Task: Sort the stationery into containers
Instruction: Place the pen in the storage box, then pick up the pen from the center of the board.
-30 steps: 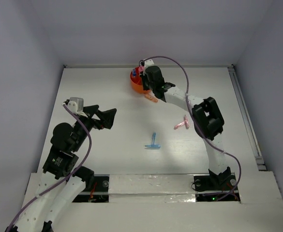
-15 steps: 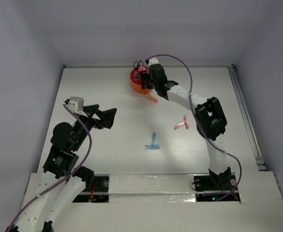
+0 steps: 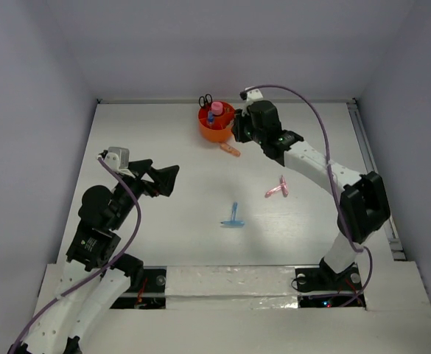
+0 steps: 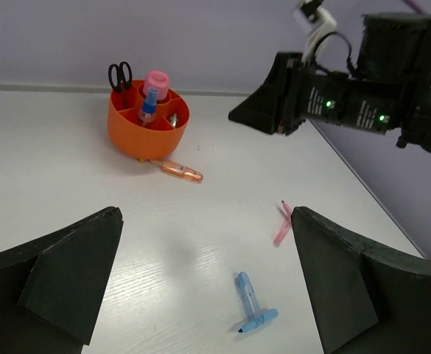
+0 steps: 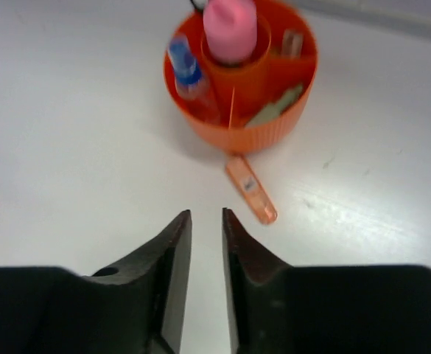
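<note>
A small round bright-orange plastic tub point(image 3: 214, 134) stands at the 12 o'clock end of the white counter point(image 3: 186, 243), with inner dividers splitting it into compartments. A pink-capped glue bottle point(image 5: 230, 29) stands upright in the middle well, and black-handled scissors point(image 4: 120, 75) stick up, handles topmost, at the tub's 11 o'clock edge in the overhead view. In the right wrist view a blue-topped pen point(image 5: 182, 60) leans in the compartment at the bottle's 9 o'clock, a flat green piece point(image 5: 275, 110) lies in the one at 4 o'clock, and a tan eraser cube point(image 5: 292, 43) sits at 2 o'clock. A short translucent orange stick point(image 3: 230, 150) lies on the counter just beside the tub's wall at its 5 o'clock. A slim pink piece point(image 3: 277, 189) lies well apart from the tub at its 4 o'clock. A light-blue T-shaped piece point(image 3: 233, 217) lies near the counter's centre, at 6 o'clock from the tub. The right hand point(image 3: 237, 135) hangs just beside the tub at its 3 o'clock, clenched to a thin slit with nothing between the fingers. The left hand point(image 3: 169, 179) is at the 9 o'clock side, fingers spread wide and released, gripping nothing.
</note>
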Robot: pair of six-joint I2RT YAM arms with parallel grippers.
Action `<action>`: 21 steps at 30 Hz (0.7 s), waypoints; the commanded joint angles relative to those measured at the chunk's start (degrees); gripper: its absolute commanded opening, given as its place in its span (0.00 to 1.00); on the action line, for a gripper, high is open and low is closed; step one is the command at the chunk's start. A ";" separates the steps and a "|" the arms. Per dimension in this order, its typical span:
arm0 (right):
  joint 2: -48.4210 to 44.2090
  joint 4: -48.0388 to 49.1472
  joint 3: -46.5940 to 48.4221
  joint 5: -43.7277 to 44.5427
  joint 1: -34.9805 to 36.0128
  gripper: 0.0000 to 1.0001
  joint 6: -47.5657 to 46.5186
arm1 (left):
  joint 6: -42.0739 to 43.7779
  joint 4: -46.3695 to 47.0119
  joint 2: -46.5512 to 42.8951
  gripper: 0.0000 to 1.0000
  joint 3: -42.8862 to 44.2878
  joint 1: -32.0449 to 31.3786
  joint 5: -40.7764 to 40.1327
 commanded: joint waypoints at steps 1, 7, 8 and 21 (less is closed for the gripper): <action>2.02 -3.33 -3.62 -3.11 -0.47 0.27 -1.60 | -0.19 2.87 -0.41 0.99 -0.12 0.24 1.47; 7.90 -1.49 -3.44 -19.11 -6.45 0.51 -6.16 | -0.19 2.87 -0.59 0.99 -0.30 0.24 1.56; 9.05 -0.79 -2.92 -19.11 -6.97 0.63 -7.31 | -0.19 2.87 -0.50 0.99 -0.30 0.24 1.56; 24.52 0.36 7.10 -20.60 -9.35 0.79 -13.03 | -0.02 2.87 0.03 0.99 -0.21 0.24 1.73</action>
